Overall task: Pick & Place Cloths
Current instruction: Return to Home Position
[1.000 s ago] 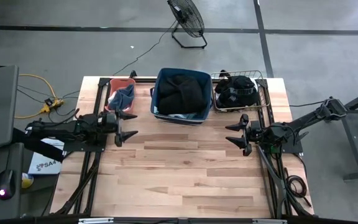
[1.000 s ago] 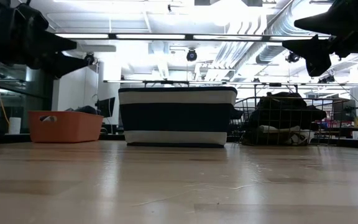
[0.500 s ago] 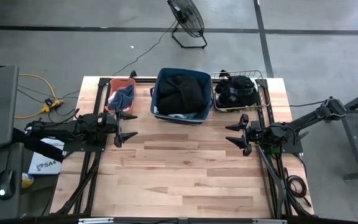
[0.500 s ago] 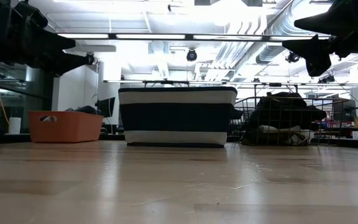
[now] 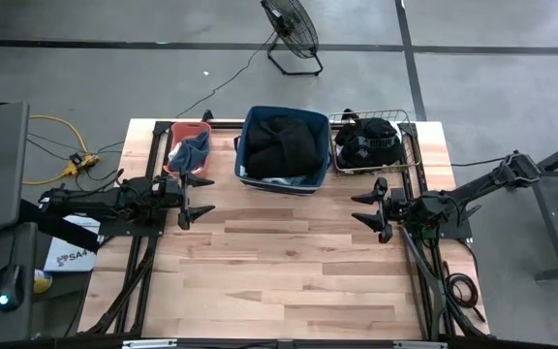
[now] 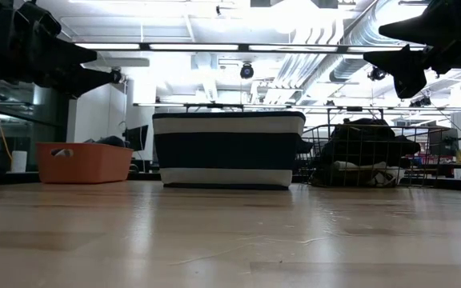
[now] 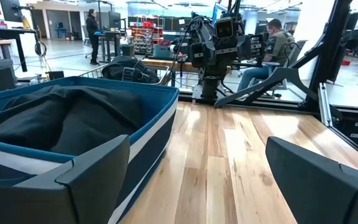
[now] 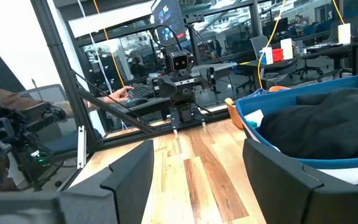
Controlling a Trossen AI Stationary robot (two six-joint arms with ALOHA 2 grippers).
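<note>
The cloths lie in three bins along the table's far edge. A teal-grey cloth (image 5: 192, 152) is in the orange bin (image 5: 174, 131). A large black cloth (image 5: 281, 143) fills the navy bin (image 5: 246, 145), also seen in the left wrist view (image 7: 55, 118). Black cloths (image 5: 366, 142) sit in the wire basket (image 5: 413, 136). My left gripper (image 5: 201, 200) hovers open, level, at the table's left side, near the navy bin. My right gripper (image 5: 360, 208) hovers open at the right side, in front of the wire basket. Both are empty.
Bare wooden tabletop (image 5: 289, 262) stretches between the arms and toward the near edge. A floor fan (image 5: 292, 29) stands beyond the far edge. People sit at desks in the room behind, and a person's hand (image 8: 120, 93) shows beyond the left arm.
</note>
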